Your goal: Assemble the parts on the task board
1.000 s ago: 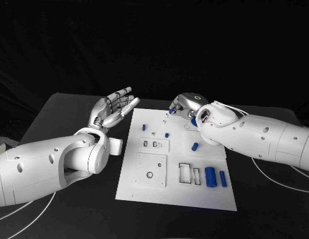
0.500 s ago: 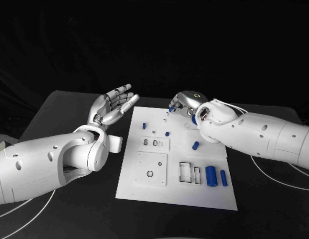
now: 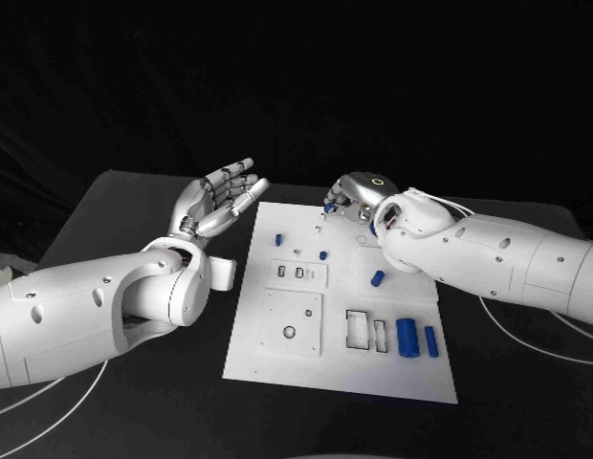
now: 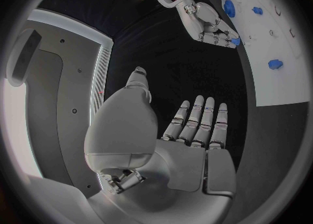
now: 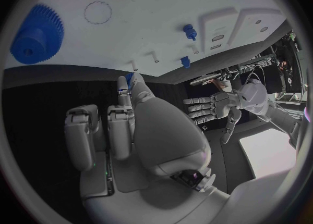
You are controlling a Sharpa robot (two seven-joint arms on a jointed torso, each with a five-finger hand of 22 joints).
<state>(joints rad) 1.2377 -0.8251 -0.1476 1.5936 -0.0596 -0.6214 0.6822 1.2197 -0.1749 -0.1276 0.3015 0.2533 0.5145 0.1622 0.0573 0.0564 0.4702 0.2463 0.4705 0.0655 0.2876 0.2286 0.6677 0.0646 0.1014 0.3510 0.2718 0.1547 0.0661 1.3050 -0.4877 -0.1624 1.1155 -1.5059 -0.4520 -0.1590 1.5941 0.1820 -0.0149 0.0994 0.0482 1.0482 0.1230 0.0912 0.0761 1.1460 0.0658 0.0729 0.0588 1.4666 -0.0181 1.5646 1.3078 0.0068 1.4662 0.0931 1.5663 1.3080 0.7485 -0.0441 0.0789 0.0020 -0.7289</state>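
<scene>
A black table (image 3: 131, 206) is carrying the white task board (image 3: 345, 373), which is lying flat across its middle and running from the near side toward the far edge. Thin white cables (image 3: 538, 337) are trailing over the tabletop to the right of the board, and another is lying at the near left.

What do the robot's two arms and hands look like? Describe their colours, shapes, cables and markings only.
Both arms are bulky, rounded white shells dotted with small dark screw holes. The left hand and right hand are silver metal with jointed, segmented fingers. The right hand carries a small ring-shaped mark on its back. Thin white cables trail from the arms across the black table.
</scene>
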